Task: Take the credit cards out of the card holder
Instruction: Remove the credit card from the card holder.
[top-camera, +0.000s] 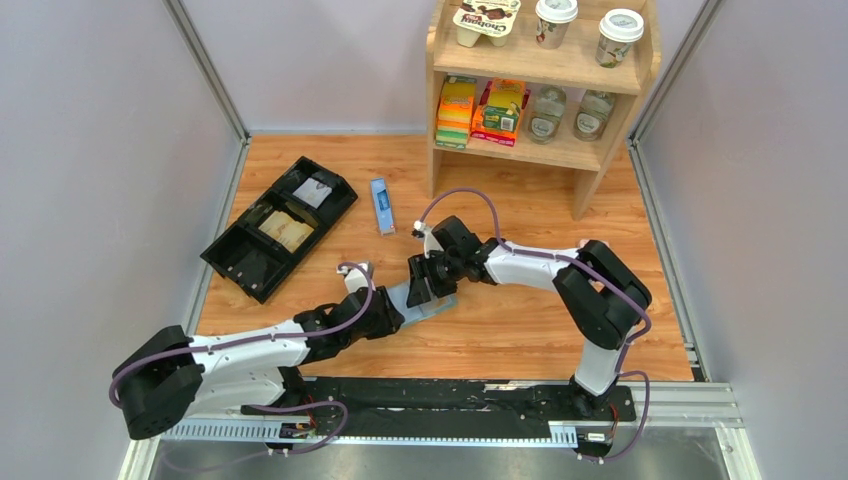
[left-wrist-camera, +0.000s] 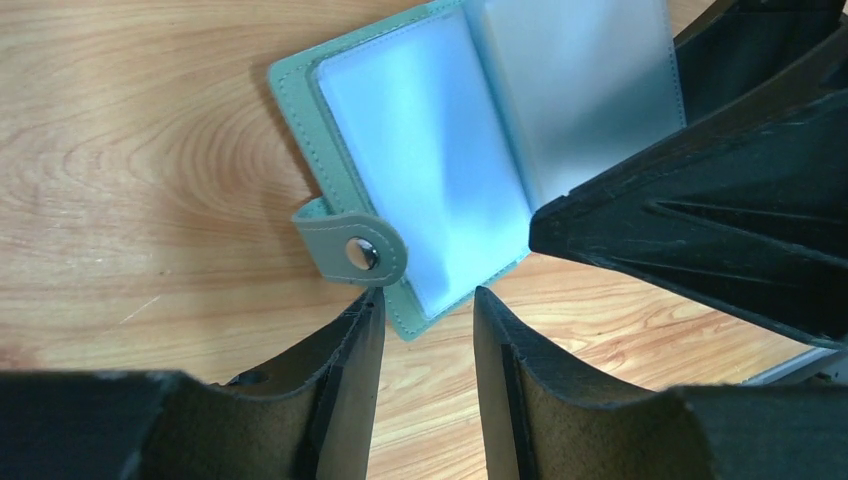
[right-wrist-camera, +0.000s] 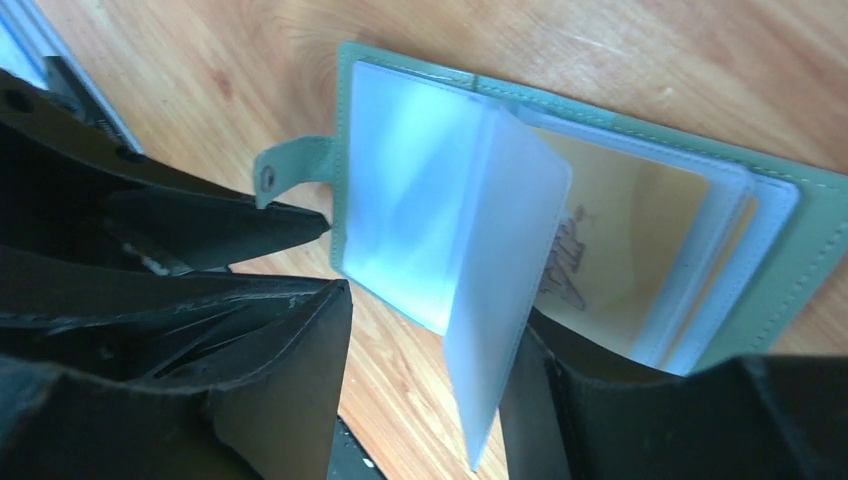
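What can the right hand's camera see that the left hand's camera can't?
Only the right wrist view shows a golden credit card tucked in a pocket of the card holder, and a clear page standing up between the fingers of the open right gripper. Only the left wrist view shows the holder's corner in the gap of the open left gripper. Both show the blue-grey pages, the snap strap and the wooden table.

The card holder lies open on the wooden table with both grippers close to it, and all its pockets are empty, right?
Not quite. The card holder does lie open on the wooden table, with the left gripper and the right gripper close to it, but its pockets are not all empty: the right wrist view shows a golden card inside one.
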